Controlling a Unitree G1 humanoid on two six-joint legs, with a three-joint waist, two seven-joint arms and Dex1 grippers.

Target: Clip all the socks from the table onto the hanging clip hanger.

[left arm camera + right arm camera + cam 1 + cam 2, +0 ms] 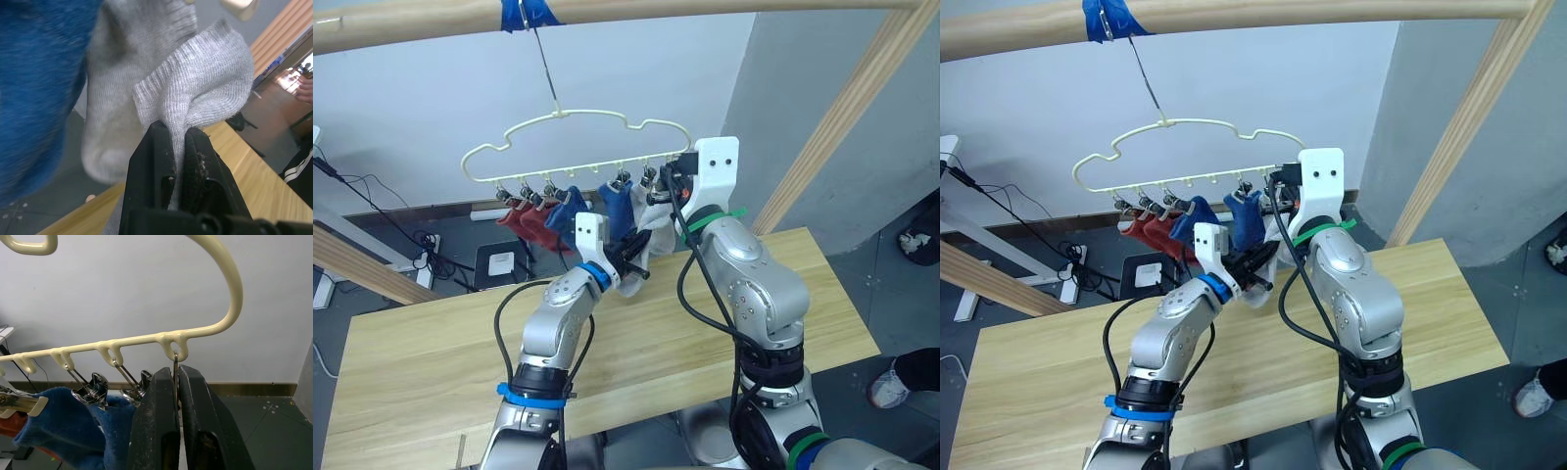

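Light grey sock [195, 78]: soft ribbed knit, light and limp, pinched at its folded cuff by the left gripper [177, 142], jaws clenched on the fabric, held up just below the right end of the clip hanger [578, 147]. Judged best fed to the clip by that doubled cuff edge, since a single layer would likely slip or sag. Right gripper [175, 382] is clamped on the end clip's wire; red and blue socks [570, 217] already hang alongside, above the table [411, 382].
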